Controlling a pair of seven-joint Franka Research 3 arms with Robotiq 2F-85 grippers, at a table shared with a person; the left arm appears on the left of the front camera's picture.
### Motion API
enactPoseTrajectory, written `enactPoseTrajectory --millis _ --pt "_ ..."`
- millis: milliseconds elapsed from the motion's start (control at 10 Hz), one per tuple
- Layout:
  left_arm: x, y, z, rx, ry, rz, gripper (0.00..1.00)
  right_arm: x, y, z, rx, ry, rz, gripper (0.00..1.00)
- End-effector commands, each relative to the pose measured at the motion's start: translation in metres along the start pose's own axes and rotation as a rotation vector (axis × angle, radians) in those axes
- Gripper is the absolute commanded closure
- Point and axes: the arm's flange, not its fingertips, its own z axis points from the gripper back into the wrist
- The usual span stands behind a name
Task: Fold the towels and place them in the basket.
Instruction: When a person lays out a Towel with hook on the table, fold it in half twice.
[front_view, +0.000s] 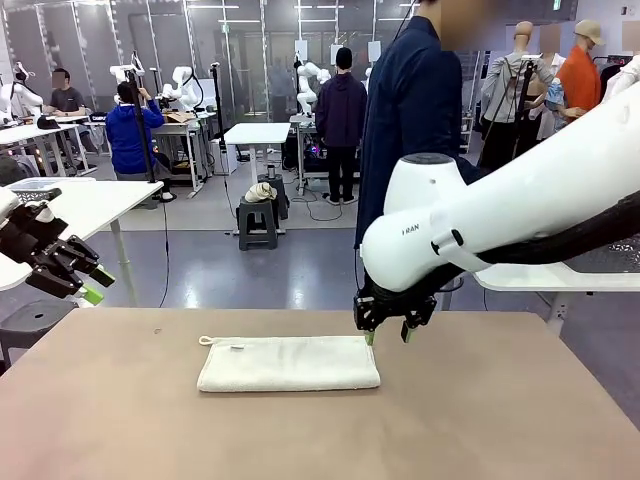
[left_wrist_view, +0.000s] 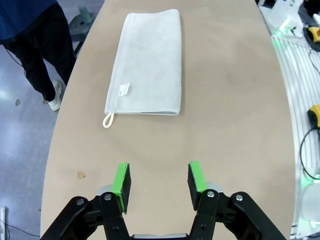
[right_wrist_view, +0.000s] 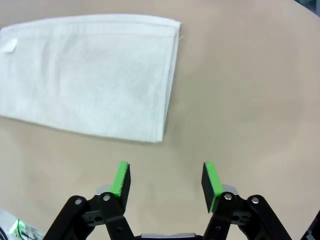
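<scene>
Cream-white terry, the towel (front_view: 288, 363) lies folded into a long flat strip in the middle of the brown worktop (front_view: 500, 420), with its corner loop (front_view: 206, 341) at the robot's left end. The right fingers (right_wrist_view: 121, 179) hang low just beside the towel's opposite short end. They are spread apart and empty, pads clear of the cloth, a stance that would suit taking up that edge for another fold. The left fingers (left_wrist_view: 121, 182) stand apart too and hold nothing, well back beyond the loop end, probably to leave the towel free for the other arm.
</scene>
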Motion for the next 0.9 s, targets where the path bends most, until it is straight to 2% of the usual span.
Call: enactPoseTrajectory --millis 0,100,200,800 --pt "0.001 -0.001 0.001 0.005 0.002 -0.004 0.4 0.007 -0.01 -0.016 0.022 -0.023 -0.07 0.11" --pt "0.001 -0.001 0.001 0.005 0.002 -0.004 0.4 0.01 -0.012 -0.026 0.036 -0.018 -0.1 0.09" --pt "0.001 -0.001 0.001 0.005 0.002 -0.004 0.4 0.013 -0.01 -0.034 0.015 -0.024 -0.112 0.0" --pt "0.001 -0.001 0.001 0.005 0.002 -0.004 0.4 0.027 0.014 -0.081 -0.049 -0.042 -0.216 0.0"
